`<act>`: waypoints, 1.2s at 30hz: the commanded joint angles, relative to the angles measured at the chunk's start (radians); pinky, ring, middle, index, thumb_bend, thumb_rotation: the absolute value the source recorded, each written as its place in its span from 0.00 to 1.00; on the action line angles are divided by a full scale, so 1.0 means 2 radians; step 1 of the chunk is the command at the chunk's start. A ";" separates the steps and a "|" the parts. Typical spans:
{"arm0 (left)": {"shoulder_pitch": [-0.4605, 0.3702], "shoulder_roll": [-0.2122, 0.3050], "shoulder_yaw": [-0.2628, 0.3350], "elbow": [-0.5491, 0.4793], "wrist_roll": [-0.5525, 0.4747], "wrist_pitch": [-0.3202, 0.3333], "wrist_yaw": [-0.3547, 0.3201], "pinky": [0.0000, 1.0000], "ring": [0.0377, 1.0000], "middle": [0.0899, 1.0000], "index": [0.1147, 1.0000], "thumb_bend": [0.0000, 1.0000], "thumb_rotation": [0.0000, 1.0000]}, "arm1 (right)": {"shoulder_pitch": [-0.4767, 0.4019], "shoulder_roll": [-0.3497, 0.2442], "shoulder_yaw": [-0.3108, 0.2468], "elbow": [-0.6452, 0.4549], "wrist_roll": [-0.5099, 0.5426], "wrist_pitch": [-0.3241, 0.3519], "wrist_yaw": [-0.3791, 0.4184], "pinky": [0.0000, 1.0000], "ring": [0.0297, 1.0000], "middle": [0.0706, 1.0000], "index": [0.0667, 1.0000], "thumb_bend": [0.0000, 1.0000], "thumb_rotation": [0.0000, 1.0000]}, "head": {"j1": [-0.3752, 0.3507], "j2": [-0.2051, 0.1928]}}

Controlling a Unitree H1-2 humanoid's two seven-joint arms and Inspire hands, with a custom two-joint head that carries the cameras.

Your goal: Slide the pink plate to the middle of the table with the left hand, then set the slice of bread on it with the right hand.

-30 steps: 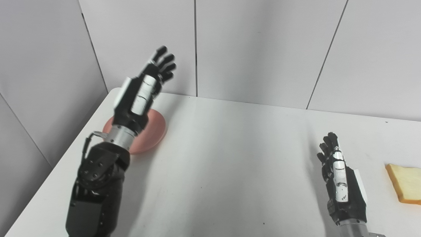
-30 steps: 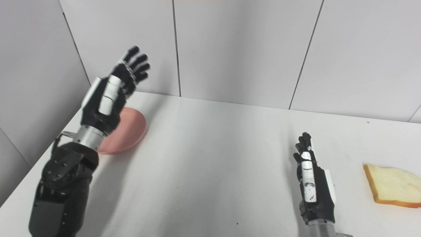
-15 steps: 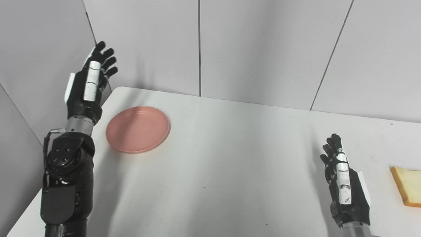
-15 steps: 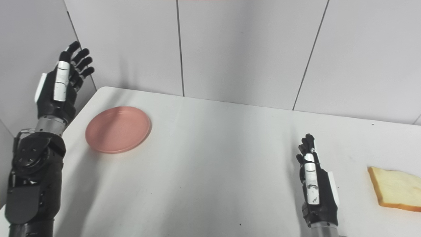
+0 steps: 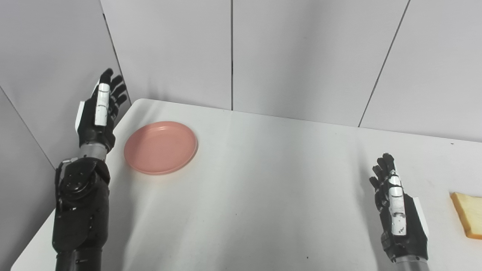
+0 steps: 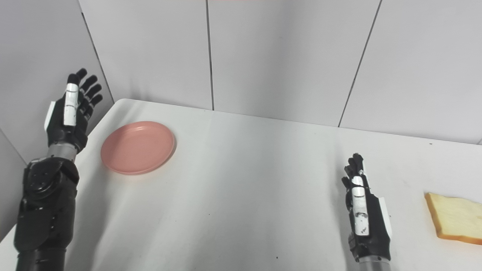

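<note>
The pink plate lies empty near the table's far left corner. My left hand is open, raised above the table's left edge, to the left of the plate and not touching it. The slice of bread lies flat at the right edge of the table. My right hand is open with its fingers pointing up, near the front right, a little left of the bread and apart from it.
The white table is closed in by grey wall panels at the back and on the left. Its left edge runs just beside my left forearm.
My left hand swung from over the plate out to the left of it, past the table's edge, and came down a little. The camera shifted slightly. My right hand stayed put.
</note>
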 commanded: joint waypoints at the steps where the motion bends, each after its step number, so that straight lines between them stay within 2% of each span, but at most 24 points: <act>1: -0.021 0.019 0.005 0.003 -0.012 -0.027 -0.003 0.92 0.91 0.90 0.90 0.84 0.86 | -0.011 0.001 -0.001 -0.017 0.001 -0.001 0.000 1.00 1.00 1.00 1.00 0.21 1.00 | 0.000 0.001; 16: -0.030 0.033 0.012 0.091 -0.035 -0.052 -0.004 0.94 0.91 0.90 0.90 0.85 0.87 | -0.011 0.002 -0.003 -0.025 0.004 0.010 0.001 1.00 1.00 1.00 1.00 0.21 1.00 | 0.000 0.005; 20: -0.032 0.033 0.015 0.110 -0.046 -0.057 -0.003 0.95 0.92 0.91 0.90 0.83 0.86 | -0.011 0.001 -0.001 -0.025 -0.004 0.008 -0.001 1.00 1.00 1.00 1.00 0.21 1.00 | 0.000 0.005; 22: -0.034 0.032 0.019 0.120 -0.059 -0.060 -0.009 0.96 0.92 0.91 0.90 0.81 0.85 | -0.012 0.000 -0.003 -0.024 -0.001 0.006 0.001 1.00 1.00 1.00 1.00 0.21 1.00 | 0.000 0.011; 27: -0.038 0.028 0.036 0.140 -0.113 -0.040 -0.030 0.99 0.95 0.94 0.93 0.81 0.83 | -0.011 -0.001 -0.002 -0.035 -0.004 0.022 -0.001 1.00 1.00 1.00 1.00 0.21 1.00 | -0.001 0.014; 36: -0.039 0.034 0.029 0.180 -0.117 -0.051 -0.033 0.97 0.94 0.94 0.94 0.81 0.83 | -0.013 -0.002 -0.002 -0.034 -0.004 0.020 0.001 1.00 1.00 1.00 1.00 0.22 1.00 | -0.001 0.017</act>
